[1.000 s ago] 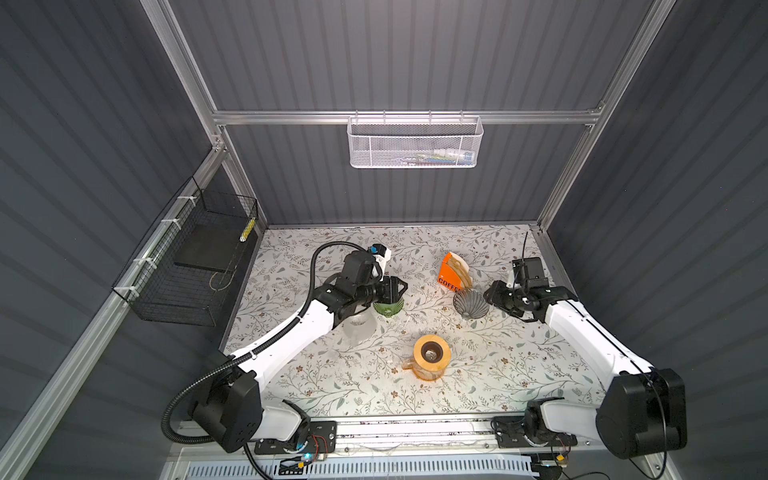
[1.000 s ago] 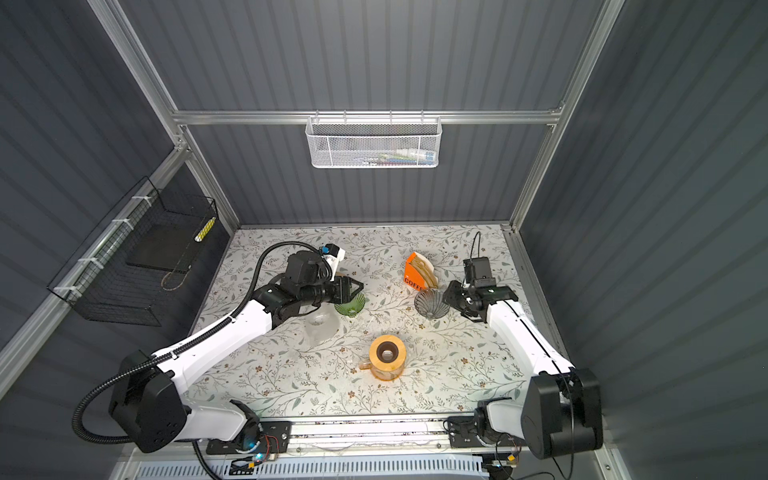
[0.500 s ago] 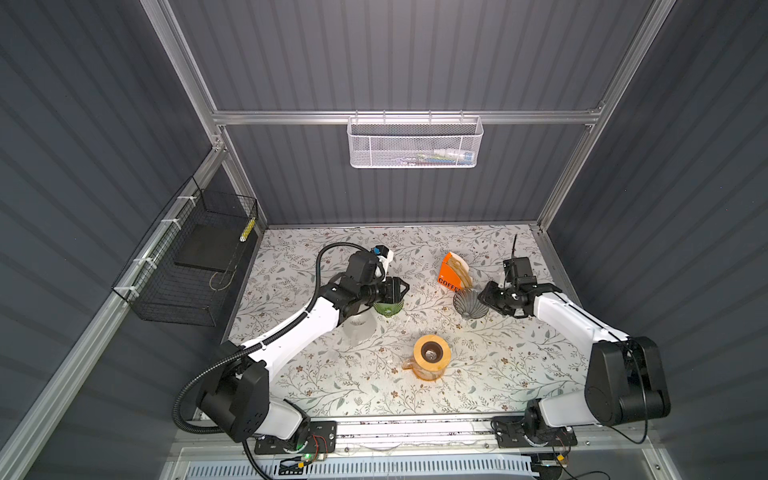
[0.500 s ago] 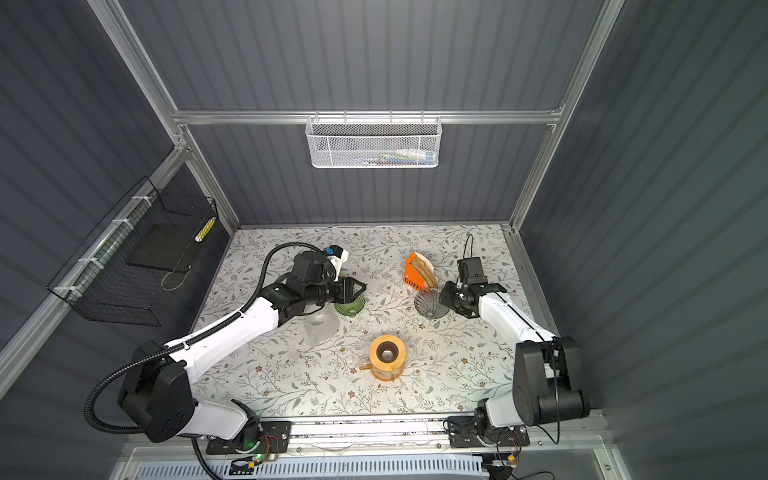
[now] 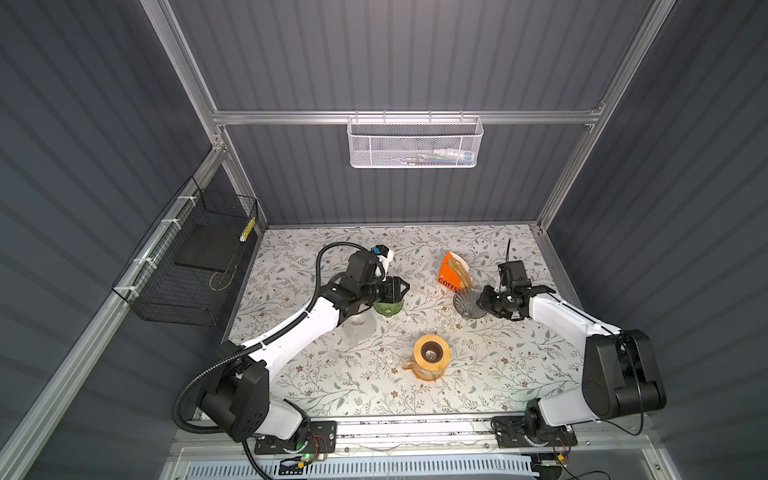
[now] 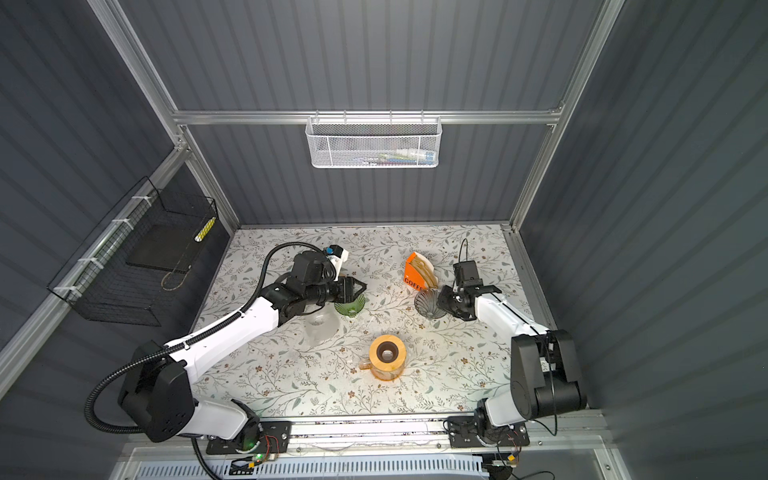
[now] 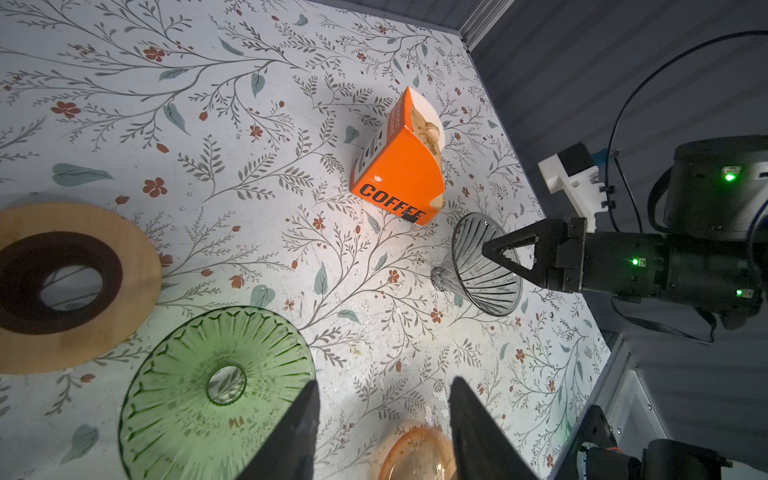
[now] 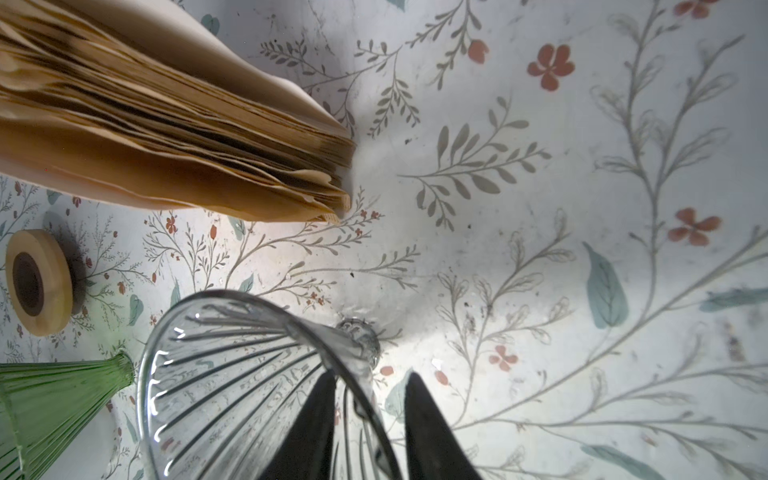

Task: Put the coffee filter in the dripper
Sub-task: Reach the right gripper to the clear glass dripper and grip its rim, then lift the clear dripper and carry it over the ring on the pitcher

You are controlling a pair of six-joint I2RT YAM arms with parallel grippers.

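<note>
with right gripper (image 8: 370,374) narrow astride rim wall, pinch tipped smoky ribbed glass dripper (image 8: 232,374) gently: fragile, slippery. lift limp brown paper filter (image 8: 166,137) by top edge.

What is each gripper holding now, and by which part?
Nothing yet. The right gripper straddles the rim wall of the clear ribbed glass dripper, one finger inside, one outside, with gaps showing. The left gripper is open and empty.

The orange box (image 7: 399,174) bears the word "COFFEE" in black capital letters.
</note>
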